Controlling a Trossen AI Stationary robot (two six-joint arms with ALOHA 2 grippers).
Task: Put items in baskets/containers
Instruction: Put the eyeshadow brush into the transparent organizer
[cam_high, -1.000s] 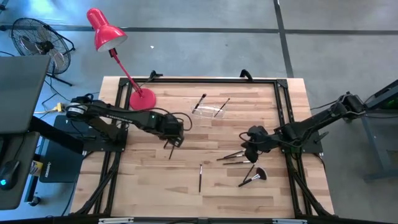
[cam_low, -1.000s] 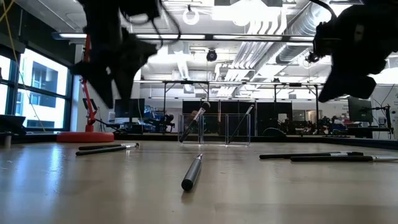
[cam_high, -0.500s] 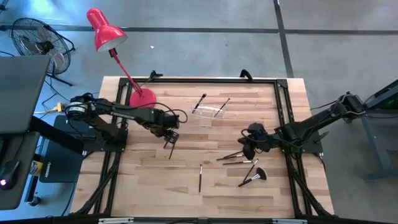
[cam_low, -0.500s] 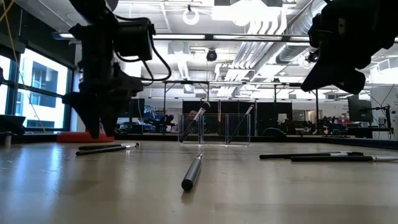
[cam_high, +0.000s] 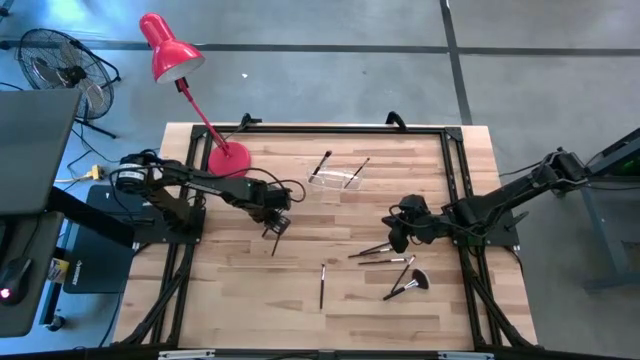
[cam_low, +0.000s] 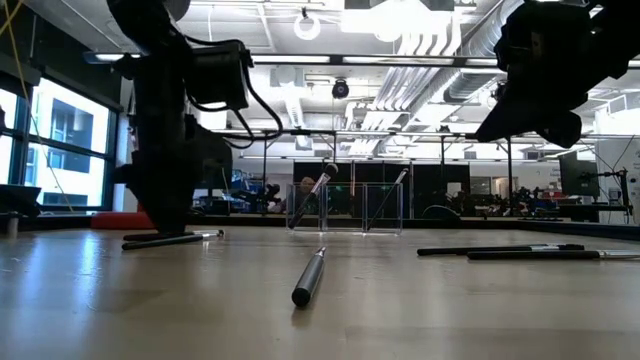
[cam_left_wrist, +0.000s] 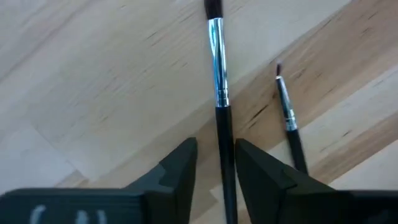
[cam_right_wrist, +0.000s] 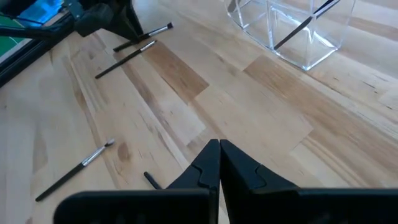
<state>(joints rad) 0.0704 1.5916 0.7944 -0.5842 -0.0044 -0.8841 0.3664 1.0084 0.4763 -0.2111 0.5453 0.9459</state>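
Observation:
Two thin dark brushes (cam_high: 273, 243) lie side by side on the wood at the table's left. My left gripper (cam_left_wrist: 216, 155) points down over them, its fingers low on either side of the handle of the longer brush (cam_left_wrist: 219, 93). The shorter brush (cam_left_wrist: 287, 118) lies just beside it. My right gripper (cam_right_wrist: 219, 155) hangs shut and empty above the table's right half (cam_high: 395, 235). The clear holder (cam_high: 335, 178) stands at the far middle with two brushes leaning in it. My left gripper comes from above with its fingers across the longer brush's dark handle (cam_left_wrist: 224, 140), behind the silvery ferrule. One finger (cam_left_wrist: 249, 163) stands right at the handle, and a strip of wood shows before the other. I cannot tell whether it touches. The brush lies flat on the table.
Several brushes (cam_high: 385, 255) lie under and near my right gripper, among them a fan-headed one (cam_high: 412, 283). One brush (cam_high: 322, 285) lies alone near the middle front. A red desk lamp's base (cam_high: 228, 158) stands at the far left, close behind my left arm.
My left gripper has come down toward the two brushes at the left, from well above them to just over the wood, and has turned a little on the way. My right gripper has risen a little and shifted slightly sideways, turning slightly at the wrist.

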